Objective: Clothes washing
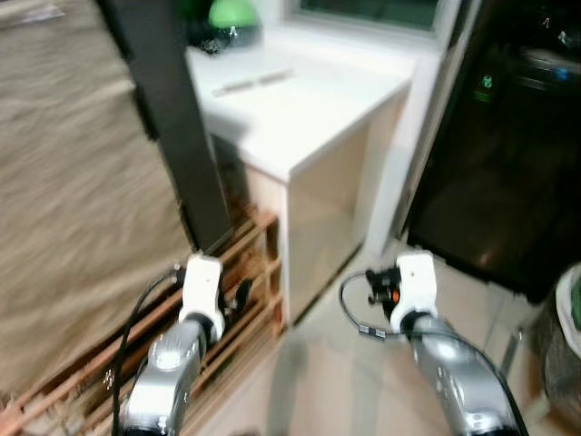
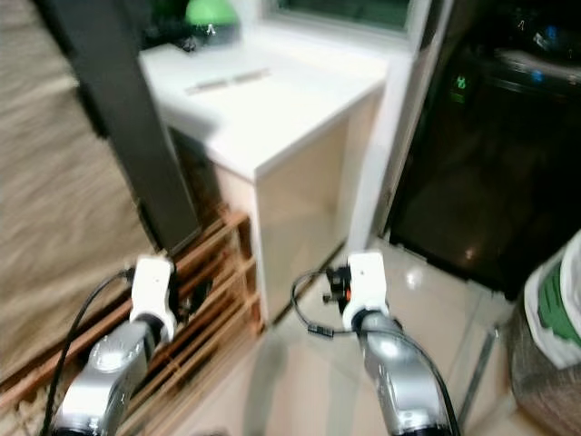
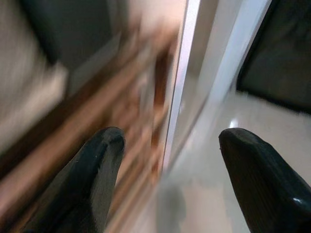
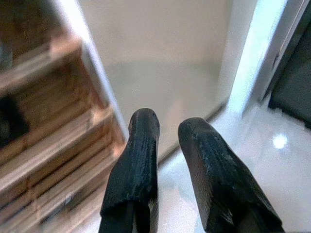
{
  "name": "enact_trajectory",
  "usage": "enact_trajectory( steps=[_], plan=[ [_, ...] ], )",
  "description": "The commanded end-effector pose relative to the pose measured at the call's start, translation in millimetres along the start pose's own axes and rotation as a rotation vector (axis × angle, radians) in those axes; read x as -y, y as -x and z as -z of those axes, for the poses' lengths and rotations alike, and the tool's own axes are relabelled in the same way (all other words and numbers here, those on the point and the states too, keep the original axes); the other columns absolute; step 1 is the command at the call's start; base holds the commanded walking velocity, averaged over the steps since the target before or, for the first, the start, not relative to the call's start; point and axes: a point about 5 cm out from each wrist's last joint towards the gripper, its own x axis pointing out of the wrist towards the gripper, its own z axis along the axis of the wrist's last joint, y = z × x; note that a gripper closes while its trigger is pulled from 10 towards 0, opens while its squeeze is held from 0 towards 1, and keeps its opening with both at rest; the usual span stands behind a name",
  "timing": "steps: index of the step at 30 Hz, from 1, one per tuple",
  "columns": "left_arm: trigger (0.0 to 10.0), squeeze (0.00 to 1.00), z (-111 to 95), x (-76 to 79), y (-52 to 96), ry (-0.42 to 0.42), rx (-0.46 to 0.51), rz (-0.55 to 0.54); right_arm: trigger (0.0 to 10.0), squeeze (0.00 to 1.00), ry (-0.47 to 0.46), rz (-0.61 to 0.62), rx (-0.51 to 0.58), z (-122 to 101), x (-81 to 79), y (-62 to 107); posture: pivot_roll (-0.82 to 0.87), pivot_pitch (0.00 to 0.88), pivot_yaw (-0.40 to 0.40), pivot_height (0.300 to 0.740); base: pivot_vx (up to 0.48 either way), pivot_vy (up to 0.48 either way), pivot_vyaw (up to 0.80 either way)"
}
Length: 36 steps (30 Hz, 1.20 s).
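Observation:
A dark appliance [image 1: 490,163] with a small green light [image 1: 486,84] stands at the right behind a white frame. At the right edge sits a mesh basket [image 2: 536,372] holding a white and green cloth [image 2: 556,304]. My left arm [image 1: 201,289] reaches forward over a wooden slatted rack; its gripper [image 3: 170,141] is open with nothing between the fingers. To its right, my right arm [image 1: 413,283] is held above the floor, and its gripper [image 4: 167,127] is partly open and empty, pointing at the cabinet's lower corner. The head views are blurred.
A white cabinet [image 1: 300,109] stands ahead with a green object [image 1: 231,16] at its back. The wooden slatted rack [image 1: 245,300] lies low at the left, beside a dark upright post [image 1: 172,118] and beige fabric [image 1: 73,200]. Glossy pale floor [image 1: 345,363] lies between my arms.

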Motion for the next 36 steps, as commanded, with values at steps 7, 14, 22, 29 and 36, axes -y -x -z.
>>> enact_trajectory(
  steps=[7,14,22,29,36],
  plan=[
    [10.0,0.0,67.8,-7.0,-2.5,0.064,-0.279,-0.068,10.0,0.0,0.085,-0.01,-0.243,66.8,-2.8,-12.0,-0.05,0.0,0.017,0.74,-0.295,0.0,0.8],
    [10.0,0.0,93.7,-12.4,9.0,0.054,-0.382,-0.094,10.0,0.0,0.067,0.049,-0.403,105.7,3.9,-2.5,-0.05,0.0,0.012,0.74,-0.082,0.0,0.8],
    [10.0,1.0,97.9,-4.8,5.8,0.161,-0.38,-0.083,10.0,0.05,-0.008,0.13,-0.511,132.8,8.3,9.6,-0.04,0.0,-0.016,0.74,0.0,0.0,0.0],
    [10.0,1.0,94.6,-8.6,4.1,0.09,-0.353,-0.113,10.0,1.0,0.032,0.105,-0.511,130.9,4.1,5.5,-0.04,0.0,-0.019,0.74,0.0,0.0,0.0],
    [10.0,0.0,92.4,-5.4,1.4,0.066,-0.341,-0.092,10.0,0.0,0.046,0.121,-0.504,129.1,4.0,3.1,-0.03,0.0,-0.032,0.74,0.0,0.0,0.0]
  ],
)
